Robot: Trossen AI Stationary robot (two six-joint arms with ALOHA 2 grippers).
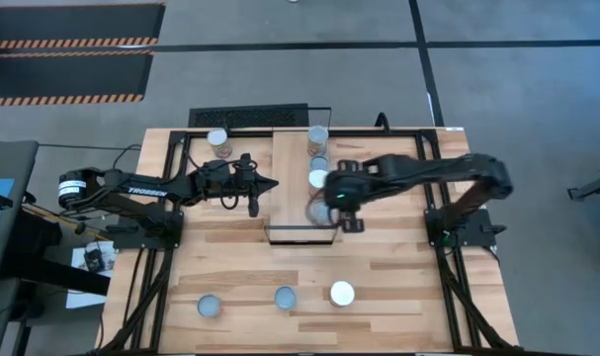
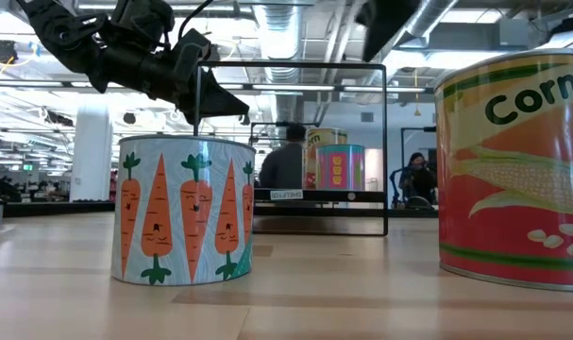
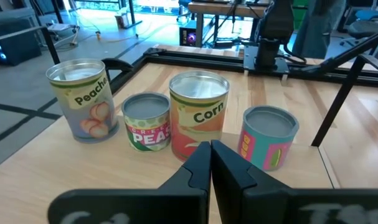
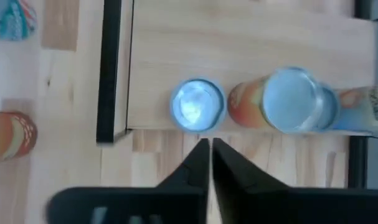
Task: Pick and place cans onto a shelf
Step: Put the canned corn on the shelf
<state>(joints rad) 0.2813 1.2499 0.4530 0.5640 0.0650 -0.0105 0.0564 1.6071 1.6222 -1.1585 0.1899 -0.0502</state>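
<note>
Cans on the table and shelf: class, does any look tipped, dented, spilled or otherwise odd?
Nothing stands out. The cans on the shelf, such as the corn can, and the carrot can on the table all stand upright.

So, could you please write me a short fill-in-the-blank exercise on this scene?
1. Along the table's near edge in the high view stand ___ cans.
2. In the low view, the can at left is printed with ___.
3. In the left wrist view, the left gripper has its fingers ___.
4. The tall can nearest it reads ___.

Missing words: three; carrots; shut; Corn
</note>
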